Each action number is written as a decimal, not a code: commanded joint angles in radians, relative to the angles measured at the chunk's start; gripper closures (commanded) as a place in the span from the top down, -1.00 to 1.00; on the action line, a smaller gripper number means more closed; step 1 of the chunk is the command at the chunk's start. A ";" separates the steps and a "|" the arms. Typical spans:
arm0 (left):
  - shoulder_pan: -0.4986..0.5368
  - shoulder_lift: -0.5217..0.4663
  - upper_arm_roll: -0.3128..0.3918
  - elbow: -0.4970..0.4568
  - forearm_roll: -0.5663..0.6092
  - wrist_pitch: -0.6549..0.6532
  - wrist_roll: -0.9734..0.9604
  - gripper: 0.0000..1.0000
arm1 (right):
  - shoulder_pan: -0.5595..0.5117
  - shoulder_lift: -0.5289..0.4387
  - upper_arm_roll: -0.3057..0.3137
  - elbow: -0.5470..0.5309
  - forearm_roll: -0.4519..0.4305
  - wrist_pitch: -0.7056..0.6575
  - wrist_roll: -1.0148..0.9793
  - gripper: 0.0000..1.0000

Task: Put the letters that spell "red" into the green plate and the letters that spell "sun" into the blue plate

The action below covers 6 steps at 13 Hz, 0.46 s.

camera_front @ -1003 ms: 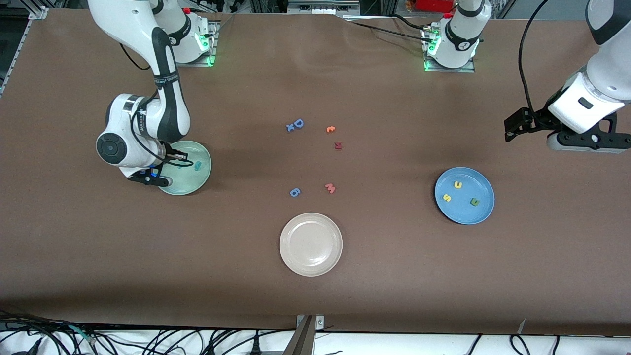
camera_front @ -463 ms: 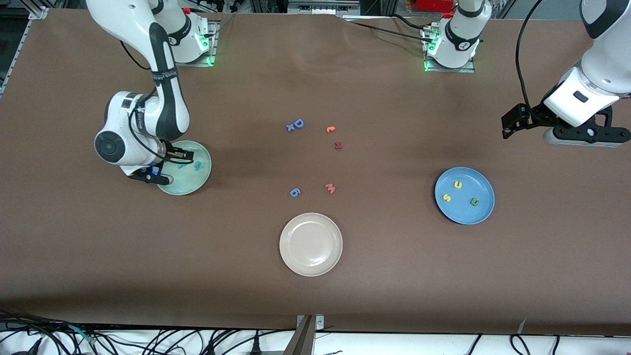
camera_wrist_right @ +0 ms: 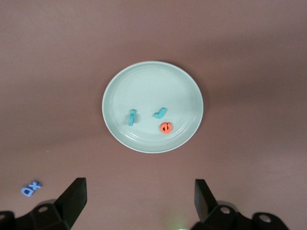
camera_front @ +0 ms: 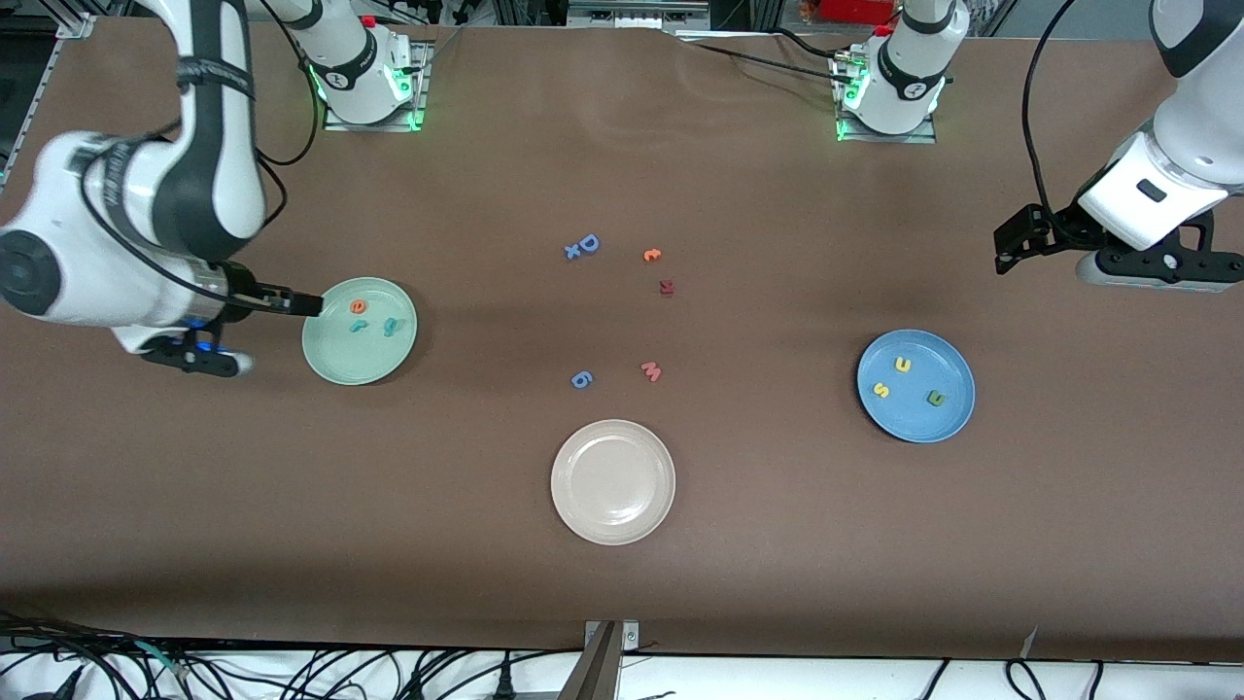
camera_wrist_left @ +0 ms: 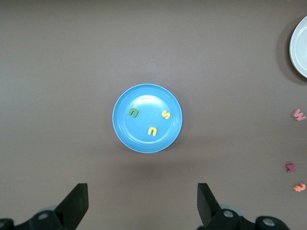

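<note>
The green plate (camera_front: 362,360) holds an orange "e" (camera_front: 359,306), a teal "r" (camera_front: 358,327) and a teal "d" (camera_front: 391,326). My right gripper (camera_wrist_right: 140,199) hangs open and empty high over the table just beside that plate, toward the right arm's end (camera_front: 194,356). In the blue plate (camera_front: 923,424) lie a yellow "s" (camera_front: 881,390), a yellow "u" (camera_front: 903,365) and a green "n" (camera_front: 935,398). The left gripper (camera_wrist_left: 142,203) waits open and empty, high over the table beside the blue plate (camera_wrist_left: 146,98).
A beige plate (camera_front: 612,481) sits nearest the front camera at mid-table. Loose letters lie in the middle: a blue "D" with an "x" (camera_front: 583,246), a small orange letter (camera_front: 651,255), a dark red one (camera_front: 666,287), a pink "w" (camera_front: 651,370), a blue "6" (camera_front: 580,379).
The right gripper opened over the green plate, left the orange "e" in it, then rose and drew off toward the right arm's end. The left arm barely shifted.
</note>
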 commanded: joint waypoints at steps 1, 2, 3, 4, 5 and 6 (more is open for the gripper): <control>-0.016 -0.007 0.018 -0.001 -0.012 -0.004 0.027 1.00 | 0.005 0.010 -0.054 0.158 0.003 -0.090 -0.018 0.99; -0.019 -0.007 0.011 0.001 -0.012 -0.004 0.026 1.00 | 0.004 0.010 -0.064 0.206 0.008 -0.108 -0.015 0.99; -0.022 -0.006 0.004 0.014 -0.012 -0.018 0.026 1.00 | 0.004 0.010 -0.067 0.230 0.009 -0.110 -0.015 0.99; -0.022 0.000 -0.001 0.017 -0.012 -0.033 0.024 1.00 | 0.004 0.010 -0.071 0.241 0.009 -0.110 -0.015 0.99; -0.022 0.004 -0.001 0.022 -0.012 -0.033 0.024 1.00 | 0.005 0.008 -0.082 0.252 0.009 -0.110 -0.015 0.99; -0.022 0.008 -0.002 0.031 -0.012 -0.035 0.024 1.00 | 0.004 -0.004 -0.087 0.267 0.009 -0.118 -0.017 0.99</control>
